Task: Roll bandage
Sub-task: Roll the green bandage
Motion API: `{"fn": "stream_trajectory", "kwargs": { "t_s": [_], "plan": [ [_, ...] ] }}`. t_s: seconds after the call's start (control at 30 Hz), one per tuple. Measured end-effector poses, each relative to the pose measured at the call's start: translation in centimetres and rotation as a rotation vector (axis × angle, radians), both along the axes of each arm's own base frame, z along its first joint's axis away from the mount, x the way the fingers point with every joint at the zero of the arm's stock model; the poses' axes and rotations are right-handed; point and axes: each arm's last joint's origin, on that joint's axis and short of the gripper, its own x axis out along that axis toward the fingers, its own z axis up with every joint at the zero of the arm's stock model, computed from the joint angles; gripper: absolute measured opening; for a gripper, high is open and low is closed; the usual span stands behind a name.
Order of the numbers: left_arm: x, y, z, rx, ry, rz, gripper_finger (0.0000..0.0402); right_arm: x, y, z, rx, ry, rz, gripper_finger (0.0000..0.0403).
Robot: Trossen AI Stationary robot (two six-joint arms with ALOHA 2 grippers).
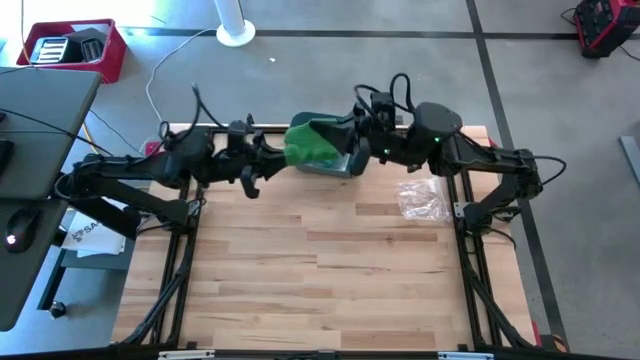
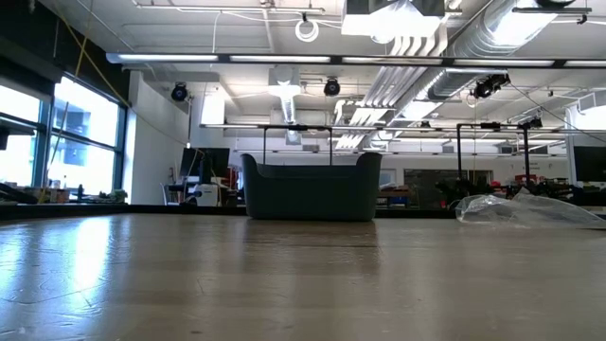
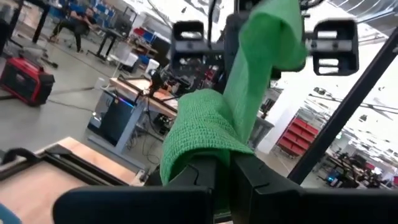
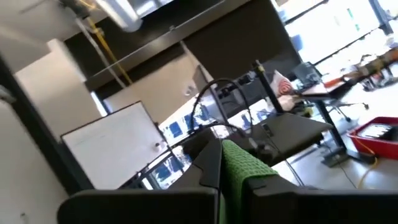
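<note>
Wooden planks made up the table [image 1: 330,270], and most of it lay bare in front of both arms. Both arms reached in from the sides and met above the dark bin [image 1: 335,160] at the far edge. The left gripper [image 3: 225,168] and the right gripper [image 4: 231,171] each pinched one end of the soft, woven green bandage [image 1: 315,143]. A crinkly clear plastic bag [image 1: 424,197] lay under the right arm.

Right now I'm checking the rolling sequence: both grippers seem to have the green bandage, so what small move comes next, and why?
Probably turn the left gripper a little to wind on a wrap. The green bandage hangs above the grey bin, pinched shut by both it and the right gripper.
</note>
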Motion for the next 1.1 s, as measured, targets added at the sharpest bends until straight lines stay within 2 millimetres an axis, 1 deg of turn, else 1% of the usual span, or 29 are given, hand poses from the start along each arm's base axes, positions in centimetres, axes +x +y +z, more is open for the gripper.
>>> {"fn": "stream_trajectory", "kwargs": {
  "t_s": [0.13, 0.2, 0.27, 0.33, 0.43, 0.57, 0.67, 0.77, 0.93, 1.03, 1.1],
  "plan": [
    [1.1, -0.2, -0.5, -0.018, -0.002, -0.010, 0.0008, 0.1, -0.5, -0.4, 0.033, 0.043, -0.021, 0.0000],
    [1.3, -0.2, -0.5, -0.026, -0.008, -0.033, 0.0008, 0.2, -0.6, -1.0, 0.071, 0.093, -0.037, 0.0003],
    [1.4, -0.4, -0.5, -0.036, -0.010, -0.071, 0.0008, 0.1, -0.6, -1.6, 0.101, 0.157, -0.048, 0.0015],
    [1.3, -0.7, -0.5, -0.054, -0.009, -0.109, 0.0008, 0.1, -0.7, -2.2, 0.142, 0.220, -0.061, 0.0036],
    [1.4, -1.2, -0.7, -0.137, 0.008, -0.178, 0.0008, 0.0, -0.7, -3.1, 0.204, 0.307, -0.063, 0.0083],
    [1.4, -1.7, -1.7, -0.284, 0.111, -0.232, 0.0008, -0.2, -0.6, -4.0, 0.234, 0.399, -0.045, 0.0145],
    [1.4, -2.2, -2.2, -0.321, 0.157, -0.244, 0.0008, -0.8, -0.7, -4.3, 0.283, 0.443, -0.089, 0.0171],
    [1.4, -2.4, -2.2, -0.338, 0.161, -0.248, 0.0008, -1.5, -0.9, -4.1, 0.287, 0.451, -0.133, 0.0177],
    [1.4, -2.5, -1.9, -0.340, 0.127, -0.251, 0.0008, -2.4, -0.9, -3.7, 0.313, 0.454, -0.153, 0.0173],
    [1.4, -2.5, -1.8, -0.338, 0.118, -0.260, 0.0008, -2.5, -0.9, -3.5, 0.312, 0.439, -0.148, 0.0172],
    [1.4, -2.6, -1.8, -0.342, 0.122, -0.264, 0.0008, -2.5, -0.6, -3.0, 0.268, 0.395, -0.124, 0.0172]
  ]
}}
